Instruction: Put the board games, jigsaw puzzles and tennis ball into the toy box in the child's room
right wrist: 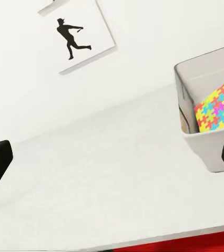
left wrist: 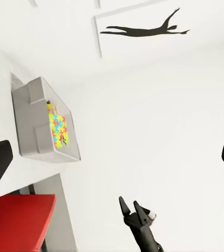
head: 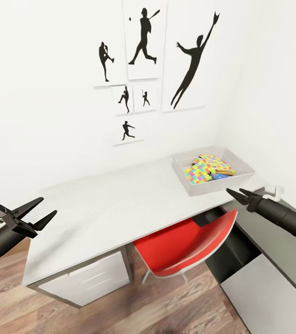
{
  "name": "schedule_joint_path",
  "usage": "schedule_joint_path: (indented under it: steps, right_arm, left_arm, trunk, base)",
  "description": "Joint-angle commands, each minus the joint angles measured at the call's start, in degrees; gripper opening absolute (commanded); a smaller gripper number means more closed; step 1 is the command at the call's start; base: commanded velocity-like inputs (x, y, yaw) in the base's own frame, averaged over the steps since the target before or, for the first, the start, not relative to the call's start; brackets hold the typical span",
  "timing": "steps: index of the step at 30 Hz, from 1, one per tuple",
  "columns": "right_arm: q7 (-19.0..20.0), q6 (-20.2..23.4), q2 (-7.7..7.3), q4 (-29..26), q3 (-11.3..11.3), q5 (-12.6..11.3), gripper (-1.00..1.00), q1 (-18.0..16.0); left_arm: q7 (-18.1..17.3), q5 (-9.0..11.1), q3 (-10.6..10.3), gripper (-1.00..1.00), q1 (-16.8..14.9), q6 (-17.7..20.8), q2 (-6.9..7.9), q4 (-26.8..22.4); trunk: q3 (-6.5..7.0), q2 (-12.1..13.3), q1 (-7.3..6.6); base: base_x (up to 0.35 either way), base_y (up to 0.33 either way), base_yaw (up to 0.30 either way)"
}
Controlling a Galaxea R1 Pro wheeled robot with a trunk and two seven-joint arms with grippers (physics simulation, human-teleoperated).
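Note:
The light grey toy box (head: 241, 176) stands on the table (head: 120, 199) at its far right, by the wall. A multicoloured jigsaw puzzle (head: 202, 170) lies on top inside it, also seen as the puzzle (left wrist: 58, 130) and the puzzle (right wrist: 217, 107). Edges of flat board games (head: 220, 176) peek out beneath it. The tennis ball is hidden or out of view. My left gripper (head: 48, 206) hovers open over the table's near left end, holding nothing. My right gripper (head: 229, 190) is open and empty just in front of the box, and shows as the right gripper (left wrist: 128, 201) too.
A red chair (head: 185, 246) is tucked under the table's middle. White drawers (head: 87, 278) sit under its left end and the dark grey wing (head: 277, 241) runs along the right. Baseball silhouette pictures (head: 143, 41) hang on the wall behind.

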Motion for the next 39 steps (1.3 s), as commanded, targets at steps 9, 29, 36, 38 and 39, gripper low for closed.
schedule_joint_path:
  steps: [9,29,36,38,39]
  right_arm:
    - [0.08,0.61,0.26,-0.03,-1.15,-0.26,1.00,0.03]
    - [-0.13,0.75,0.54,-0.03,-0.74,-0.18,1.00,0.06]
    - [-1.24,0.75,0.58,-0.03,-0.65,-0.17,1.00,0.06]
    - [-1.72,0.75,0.58,-0.03,-0.63,-0.17,1.00,0.06]
    - [-2.23,0.75,0.59,-0.03,-0.59,-0.17,1.00,0.06]
  left_arm:
    - [-0.22,-0.17,-0.04,1.00,-0.06,0.17,-0.05,0.07]
    - [0.11,-0.17,-0.19,1.00,0.11,-0.17,-0.08,0.13]
    - [0.10,-0.17,-0.18,1.00,0.23,-0.30,-0.08,0.12]
    - [0.07,-0.17,-0.17,1.00,0.24,-0.32,-0.08,0.12]
    - [0.04,-0.17,-0.16,1.00,0.25,-0.33,-0.08,0.12]
  trunk:
    - [0.23,-0.11,0.01]
    - [1.72,-0.11,0.01]
    - [2.30,-0.11,0.01]
    - [2.46,-0.11,0.01]
    - [2.55,-0.11,0.01]
  base:
    - [-0.223,0.206,-0.084]
    - [-0.044,0.039,-0.153]
    - [-0.005,0.004,-0.145]
    - [-0.014,0.002,-0.136]
    - [-0.044,0.002,-0.132]
